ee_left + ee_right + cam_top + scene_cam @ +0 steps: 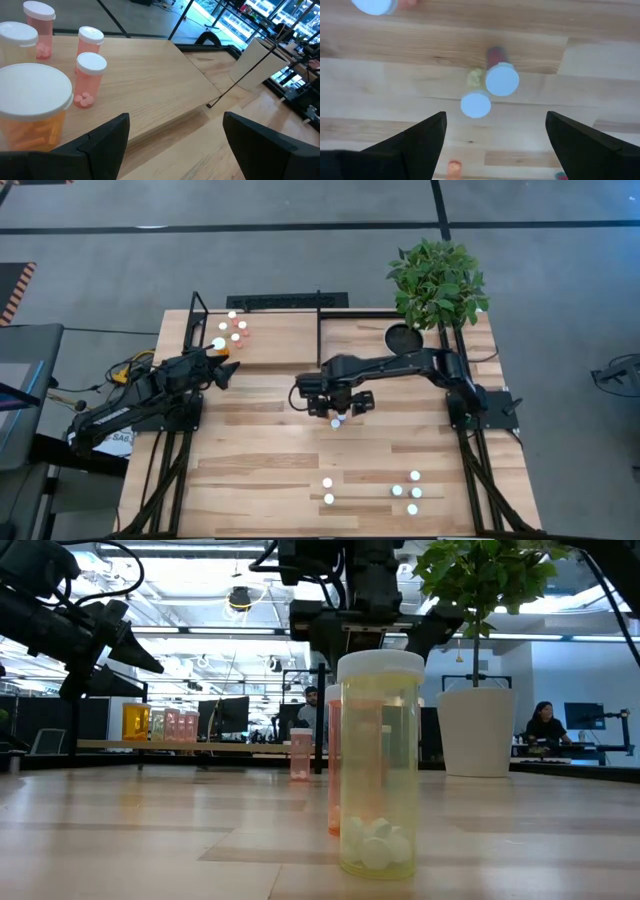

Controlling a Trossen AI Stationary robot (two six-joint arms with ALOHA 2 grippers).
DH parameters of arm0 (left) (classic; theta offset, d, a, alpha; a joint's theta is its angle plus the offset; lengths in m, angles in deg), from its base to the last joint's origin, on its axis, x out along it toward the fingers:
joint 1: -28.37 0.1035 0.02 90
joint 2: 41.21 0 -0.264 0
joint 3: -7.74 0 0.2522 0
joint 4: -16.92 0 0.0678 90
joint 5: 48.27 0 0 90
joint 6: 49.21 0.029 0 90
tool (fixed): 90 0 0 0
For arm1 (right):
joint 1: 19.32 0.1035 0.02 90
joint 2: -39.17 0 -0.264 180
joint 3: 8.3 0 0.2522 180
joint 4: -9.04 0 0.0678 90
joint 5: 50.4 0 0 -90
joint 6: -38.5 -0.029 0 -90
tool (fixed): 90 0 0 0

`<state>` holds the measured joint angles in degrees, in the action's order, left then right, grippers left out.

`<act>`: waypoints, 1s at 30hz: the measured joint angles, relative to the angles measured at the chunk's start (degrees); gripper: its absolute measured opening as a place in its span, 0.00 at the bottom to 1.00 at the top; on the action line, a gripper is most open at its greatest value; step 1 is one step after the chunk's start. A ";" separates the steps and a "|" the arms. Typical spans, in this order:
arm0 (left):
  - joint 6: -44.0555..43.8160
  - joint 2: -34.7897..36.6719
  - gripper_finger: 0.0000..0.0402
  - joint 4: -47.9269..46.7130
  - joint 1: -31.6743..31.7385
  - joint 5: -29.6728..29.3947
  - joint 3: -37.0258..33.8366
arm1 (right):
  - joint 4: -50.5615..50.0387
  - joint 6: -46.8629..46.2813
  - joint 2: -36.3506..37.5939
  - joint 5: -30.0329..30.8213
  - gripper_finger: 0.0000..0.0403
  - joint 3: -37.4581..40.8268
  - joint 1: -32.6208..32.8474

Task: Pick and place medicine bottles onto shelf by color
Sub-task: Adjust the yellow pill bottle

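bottles [235, 328] on shelf [275, 335], far left

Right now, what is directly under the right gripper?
Under the open right gripper stand two white-capped bottles close together on the plank table. The caps hide most of their contents from above.

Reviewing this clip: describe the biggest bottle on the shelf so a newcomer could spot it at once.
Start at the shelf, the light-wood board at the table's far edge, and go to its left end, where a few medicine bottles cluster ahead of the open left gripper. Nearest that gripper stands the large orange bottle. It is wider-capped than its pink neighbours, and amber rather than pink.
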<state>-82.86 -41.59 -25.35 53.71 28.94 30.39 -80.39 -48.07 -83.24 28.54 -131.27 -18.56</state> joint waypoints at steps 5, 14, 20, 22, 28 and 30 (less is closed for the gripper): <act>-0.01 0.01 0.77 0.00 0.00 0.01 0.00 | 3.08 -1.04 0.24 0.39 0.90 1.94 0.42; -0.02 0.02 0.77 0.01 0.01 0.00 0.00 | 6.60 -4.60 -3.50 0.67 0.90 1.86 2.22; -0.02 0.02 0.77 0.00 -0.02 0.00 0.00 | 8.58 -8.78 -4.55 0.71 0.90 1.88 2.68; -0.02 0.02 0.77 0.00 0.01 0.01 -0.01 | 9.20 -9.36 -4.50 1.30 0.90 1.86 2.68; -0.02 0.00 0.77 0.00 -0.01 0.02 0.00 | 9.77 -9.58 -4.50 5.00 0.89 1.85 2.62; -0.01 0.02 0.77 0.00 -0.01 0.02 0.01 | 9.80 -9.61 -4.50 5.06 0.87 1.85 2.62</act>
<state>-82.87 -41.57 -25.35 53.70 28.95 30.40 -70.59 -57.68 -87.74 33.60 -129.41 -15.94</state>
